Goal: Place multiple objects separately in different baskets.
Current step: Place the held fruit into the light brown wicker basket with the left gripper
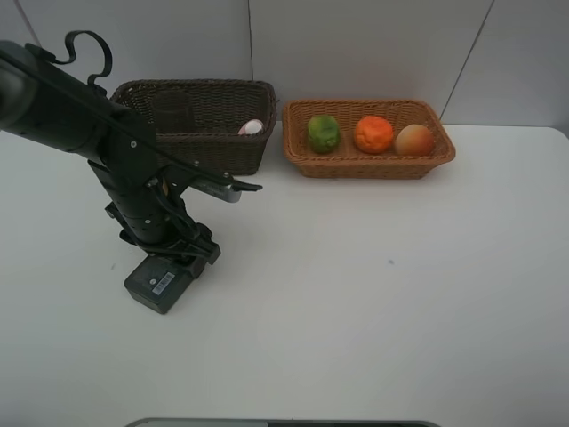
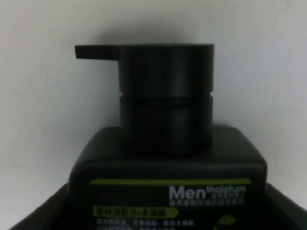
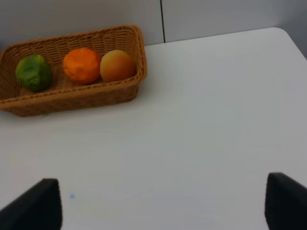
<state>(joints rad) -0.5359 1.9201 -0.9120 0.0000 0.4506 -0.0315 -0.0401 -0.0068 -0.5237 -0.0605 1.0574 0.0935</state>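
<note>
dark flat bottle [image 2: 168, 158], green-striped label, lies between left tool's [image 1: 169, 267] jaws; grip closed on it.

The high camera looked steeply down across the white table [image 1: 373, 302] toward the back wall, far enough off to take in both the dark brown basket [image 1: 209, 124] and the orange-tan basket [image 1: 369, 165]. The left wrist camera sat very close over the dark flat bottle [image 2: 168, 158], its cap and label filling the picture. The right wrist camera looked from farther back, slanting over the table at the orange-tan basket, which it shared with the high view.
</note>
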